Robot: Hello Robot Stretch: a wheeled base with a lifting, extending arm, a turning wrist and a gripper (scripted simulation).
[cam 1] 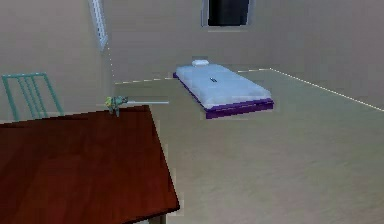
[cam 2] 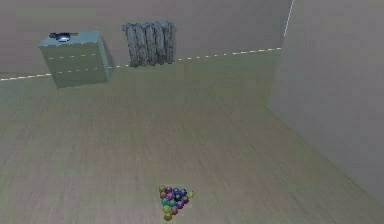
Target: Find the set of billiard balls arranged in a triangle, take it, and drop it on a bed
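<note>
the set of billiard balls (cam 2: 174,201) sits on the bare floor (cam 2: 210,130) in the arm side view, near the bottom edge and just left of the middle. it's a tight triangle of mixed colours with nothing around it. far behind it, a pale blue dresser (cam 2: 75,58) stands against the back wall with some small dark thing (cam 2: 62,37) on top, and a grey radiator (cam 2: 150,43) hangs just right of it. in the forward view the bed (cam 1: 222,88) lies far off near the back wall, white mattress on a purple base, pillow (cam 1: 201,62) at its far end, dark window (cam 1: 229,12) above. near left there's a red-brown table (cam 1: 80,165) with a teal chair (cam 1: 30,95) behind it. can't tell how the gripper's jaws stand.
</note>
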